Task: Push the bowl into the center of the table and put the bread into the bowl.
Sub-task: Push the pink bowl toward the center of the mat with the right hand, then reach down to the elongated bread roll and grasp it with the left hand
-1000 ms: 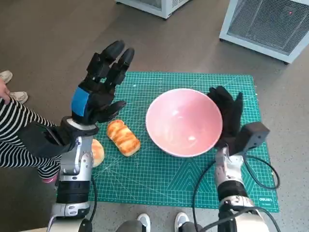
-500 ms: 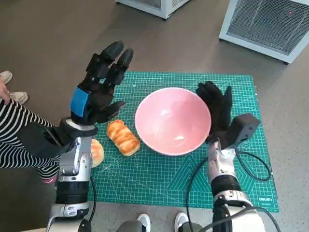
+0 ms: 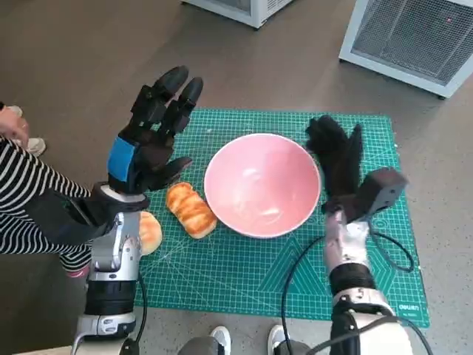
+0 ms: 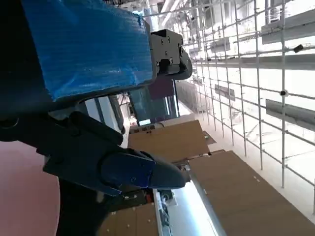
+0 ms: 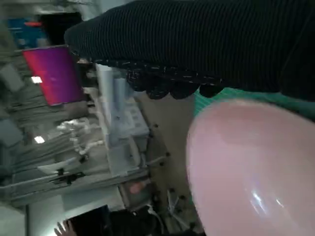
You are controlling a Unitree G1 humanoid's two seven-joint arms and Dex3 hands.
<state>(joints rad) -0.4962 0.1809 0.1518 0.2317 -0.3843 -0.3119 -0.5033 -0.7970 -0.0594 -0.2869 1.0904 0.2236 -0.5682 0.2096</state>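
The pink bowl (image 3: 261, 185) sits upright on the green cutting mat (image 3: 222, 274), near the mat's middle and a little toward its far edge. The bread (image 3: 190, 210), a golden ridged loaf, lies on the mat just beside the bowl's left rim, apart from it or barely so. The right hand (image 3: 336, 159) in its knitted glove stands at the bowl's right rim, fingers straight and apart, gripping nothing; whether it touches the rim I cannot tell. The left hand (image 3: 148, 137) hovers above the mat's left edge, fingers spread, empty.

Compared with a second ago, the bowl has slid left toward the bread, and the right hand has followed it (its fingers now reach further up the mat). The left hand and the bread have stayed put.

A second round bun (image 3: 149, 231) lies at the mat's left edge, partly behind the left forearm. A person's striped sleeve (image 3: 22, 200) shows at the left. Grey floor surrounds the table, with white metal cabinets (image 3: 406, 41) beyond
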